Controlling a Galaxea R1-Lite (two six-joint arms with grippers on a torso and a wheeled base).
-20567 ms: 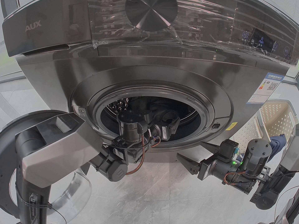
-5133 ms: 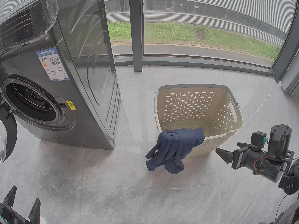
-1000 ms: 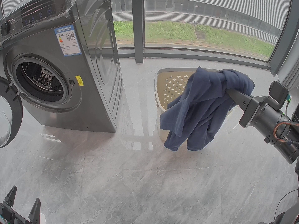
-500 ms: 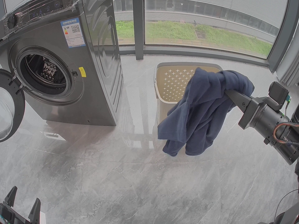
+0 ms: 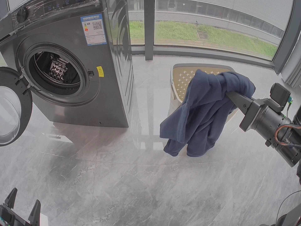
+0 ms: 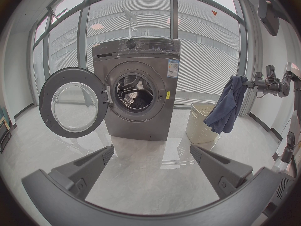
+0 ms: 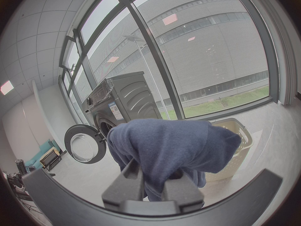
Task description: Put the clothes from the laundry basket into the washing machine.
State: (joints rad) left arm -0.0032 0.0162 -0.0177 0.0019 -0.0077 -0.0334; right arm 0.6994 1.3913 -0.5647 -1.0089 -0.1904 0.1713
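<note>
One dark blue garment (image 5: 203, 110) hangs from our right gripper (image 5: 232, 95), whose fingers pinch a bunched fold near its top so the rest dangles clear of the floor, in front of the laundry basket (image 5: 200, 66). The washing machine (image 5: 78, 63) stands well apart to our left, its door (image 5: 12, 107) swung wide, so loading looks unobstructed. Our left gripper (image 5: 22, 204) is on the move, fingers spread and empty.
</note>
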